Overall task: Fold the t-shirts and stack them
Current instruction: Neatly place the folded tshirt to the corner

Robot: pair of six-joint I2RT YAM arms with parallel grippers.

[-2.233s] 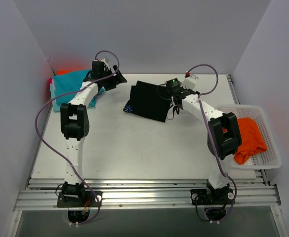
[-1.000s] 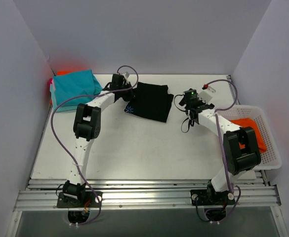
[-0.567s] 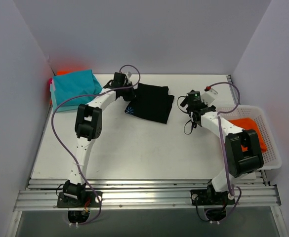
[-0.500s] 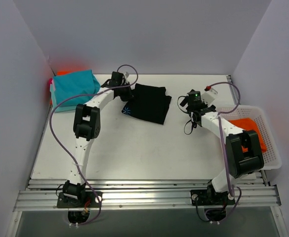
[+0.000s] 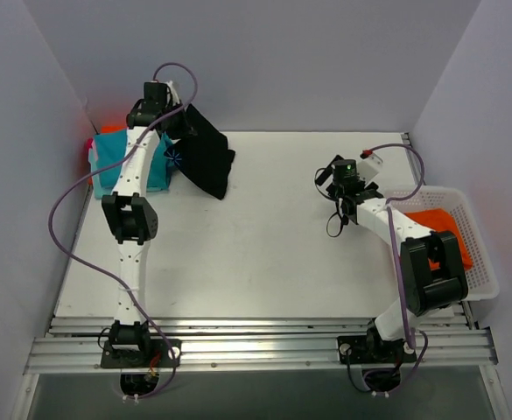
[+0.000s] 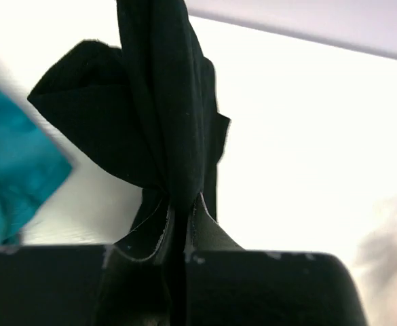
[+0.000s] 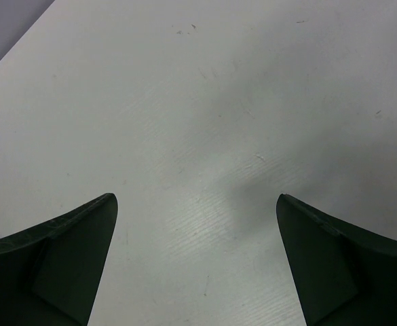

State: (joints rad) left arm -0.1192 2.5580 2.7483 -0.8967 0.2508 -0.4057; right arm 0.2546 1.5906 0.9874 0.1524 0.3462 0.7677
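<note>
Two arms in our top view: the left gripper (image 5: 177, 131) is clenched on the black t-shirt (image 5: 205, 162), which hangs bunched over the table's (image 5: 238, 262) far-left corner, just beside the teal stack (image 5: 120, 162). We judge it's headed onto that pile. The right gripper (image 5: 328, 178) idles mid-table, and the orange t-shirt (image 5: 435, 223) waits in the basket (image 5: 479, 280). Left wrist: jaws pinch a black fold, teal at left. Right wrist: fingers spread wide, nothing between them, bare table below.

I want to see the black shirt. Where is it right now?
In the top view, the black t-shirt hangs pinched in the left claw over the table's far left corner, right beside the folded teal t-shirt.
</note>
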